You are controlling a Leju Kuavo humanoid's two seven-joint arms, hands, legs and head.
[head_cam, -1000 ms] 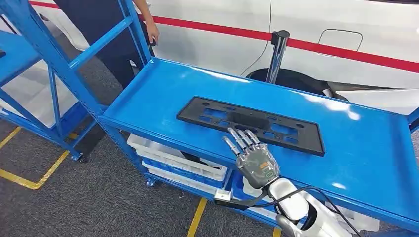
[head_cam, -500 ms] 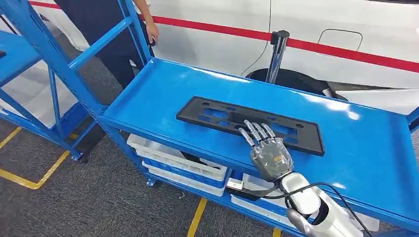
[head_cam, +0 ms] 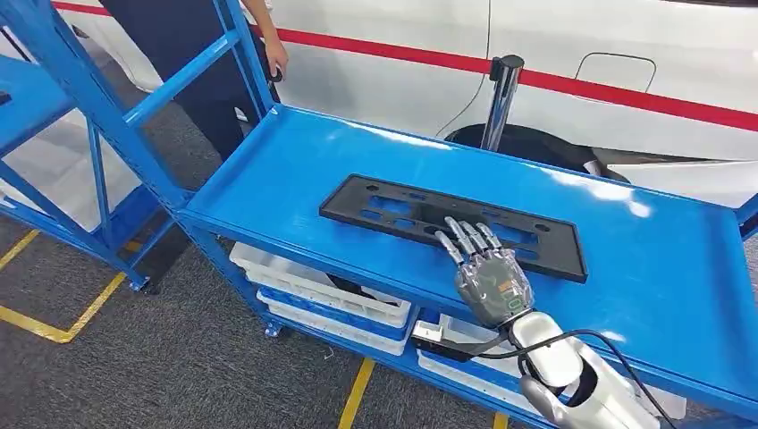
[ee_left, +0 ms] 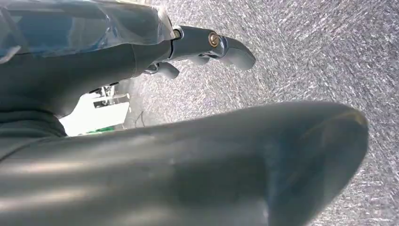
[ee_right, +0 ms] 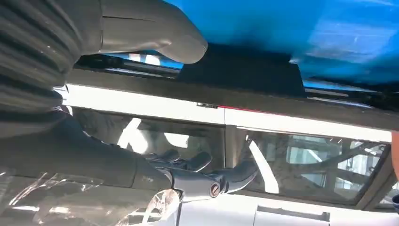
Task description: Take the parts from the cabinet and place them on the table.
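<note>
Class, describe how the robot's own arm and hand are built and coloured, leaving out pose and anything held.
The right hand has a grey metallic back carrying a small green and orange marking, with silver-grey segmented fingers. Its arm is rounded, glossy silver, with a black cable looping from a small white connector. In the wrist view the thumb is thick and grey beside a ribbed cover.

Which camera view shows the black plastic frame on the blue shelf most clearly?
The head view: the whole black frame lies flat on the blue shelf, with the right hand over its near edge. The right wrist view shows a dark blurred strip of it; the left wrist view faces the floor.
</note>
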